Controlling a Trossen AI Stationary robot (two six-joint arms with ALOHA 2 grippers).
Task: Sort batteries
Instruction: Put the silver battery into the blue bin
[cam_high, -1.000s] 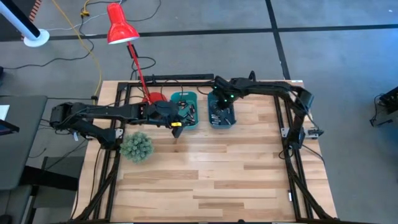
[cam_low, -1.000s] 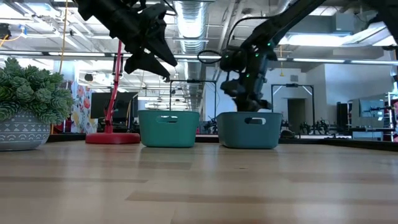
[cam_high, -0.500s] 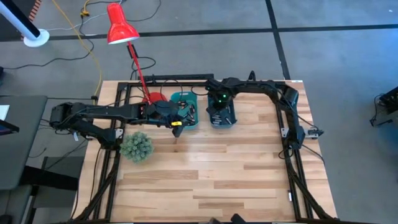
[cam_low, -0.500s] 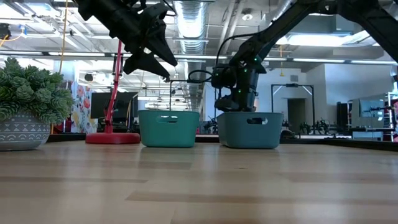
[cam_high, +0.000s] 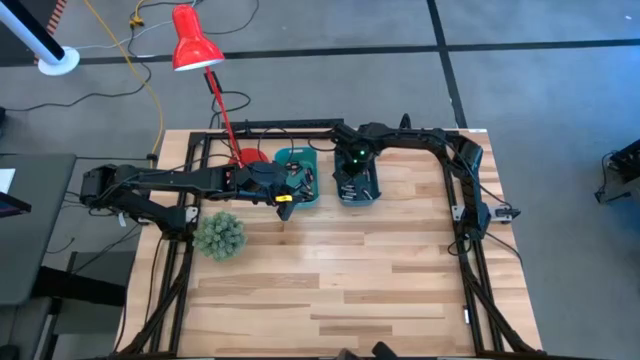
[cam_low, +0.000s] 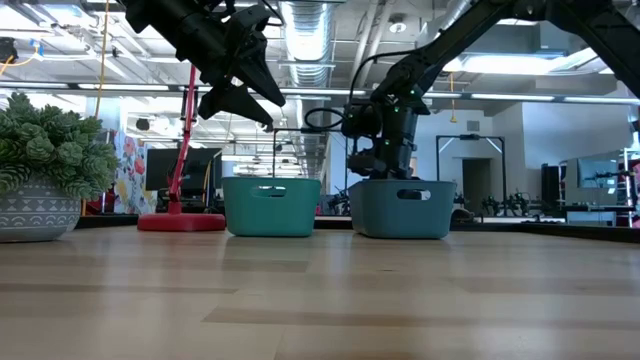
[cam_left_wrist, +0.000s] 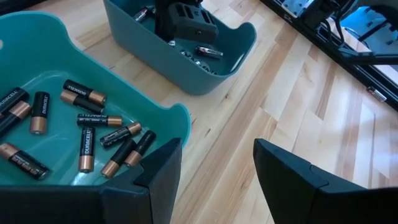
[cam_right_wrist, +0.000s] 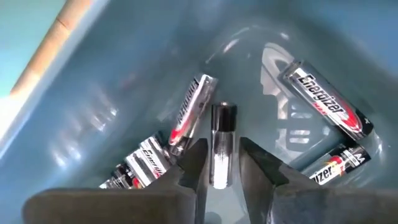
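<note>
Two bins stand side by side at the table's far edge. The teal left bin holds several black-and-copper batteries. The darker right bin holds silver-and-black batteries. My left gripper hovers open above the left bin's near right corner. My right gripper reaches down into the right bin, opening around one silver battery. My right gripper has a silver battery with a black end between its two fingers, coming from above and pointing down into the right bin. The battery lies along the fingers and sticks out past their tips. Whether its end touches the bin floor I cannot tell.
A potted green spiky plant stands at the table's left side. A red desk lamp's base sits left of the bins. The wooden table stretches toward the near edge in front of the bins.
My right gripper has shifted slightly toward the table's left and sunk lower into the right bin. My left arm has kept still.
</note>
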